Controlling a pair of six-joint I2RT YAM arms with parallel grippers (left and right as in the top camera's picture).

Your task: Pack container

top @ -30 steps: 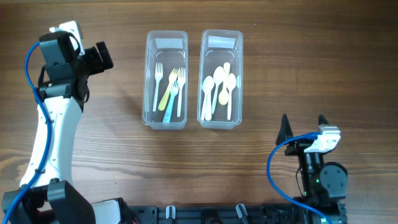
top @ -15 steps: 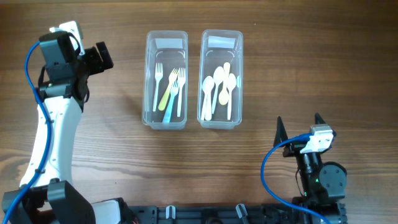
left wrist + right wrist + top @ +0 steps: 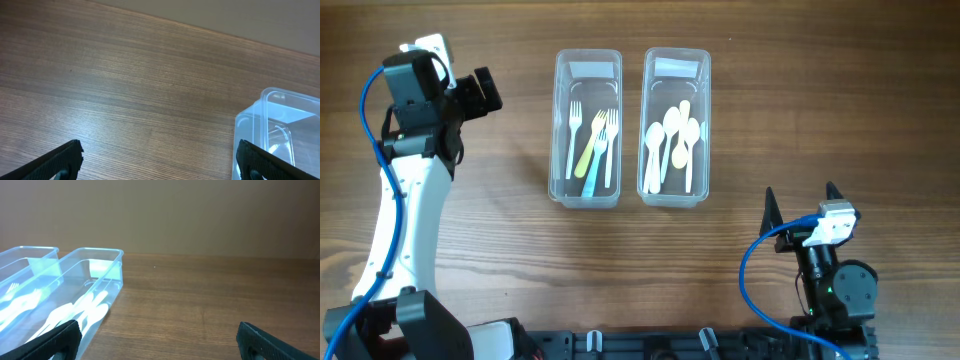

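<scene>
Two clear plastic containers stand side by side at the table's middle. The left container holds several forks, white, yellow and blue. The right container holds several white spoons. My left gripper is open and empty, left of the fork container; its wrist view shows that container's corner beside the right finger. My right gripper is open and empty near the front right; its wrist view shows the spoon container and the fork container at the left.
Bare wooden tabletop surrounds the containers. The arm bases sit at the front edge.
My right gripper has shifted slightly toward the front and left, then held still. The left arm and the containers have not moved.
</scene>
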